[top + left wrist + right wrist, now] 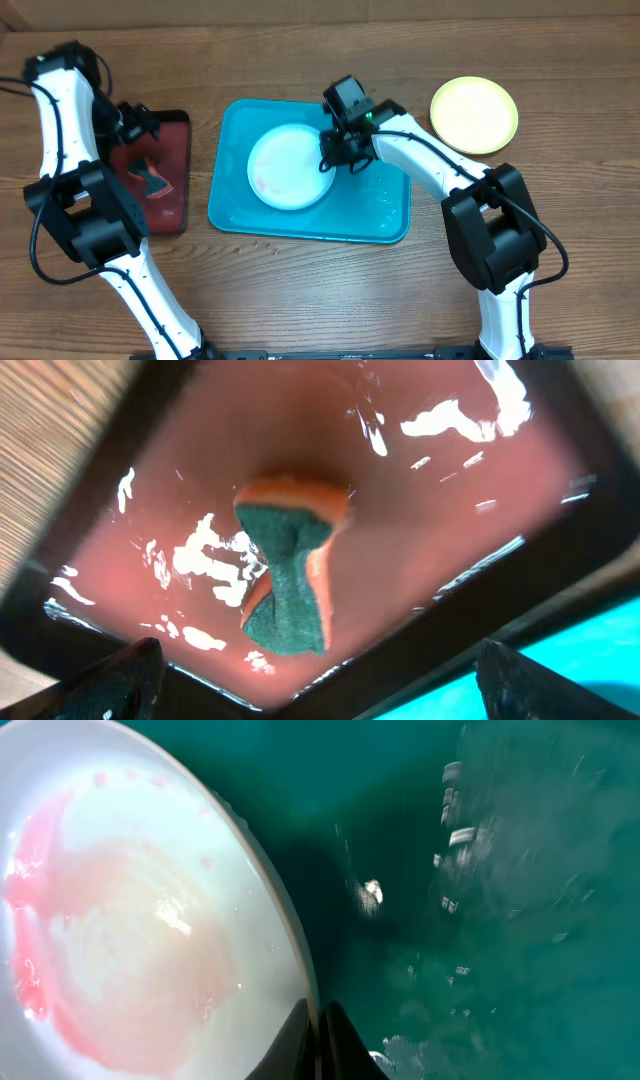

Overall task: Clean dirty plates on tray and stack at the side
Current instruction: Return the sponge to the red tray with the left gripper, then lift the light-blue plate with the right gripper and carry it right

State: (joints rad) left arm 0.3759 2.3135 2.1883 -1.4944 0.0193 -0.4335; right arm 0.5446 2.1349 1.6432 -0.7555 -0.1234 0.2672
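Two plates show in the overhead view. The white plate lies face up on the turquoise tray, left of the tray's centre. The yellow-green plate sits on the bare table at about 2 o'clock from the tray, well apart from it.

The right gripper is at the white plate's 3 o'clock edge. Its fingers are pressed together, and in the wrist view they appear to pinch the thin rim. The left gripper hangs over the dark red tray at 9 o'clock, spread wide. The sponge lies free beneath it, touching neither finger.

With the sponge down and the rim gripped, the step in hand looks like moving the white plate out to the side. A pale pink smear covers the plate's 9 o'clock half, so more wiping may be needed first. If it goes, the next move calls for lifting the rim clear of the tray's raised edge and carrying the plate towards 2 o'clock onto the yellow-green one. The wet rim could slip.

Being round, the plate has no long axis. The tray's long axis runs 9 to 3 o'clock, and the sponge's roughly 10:30 to 4:30.
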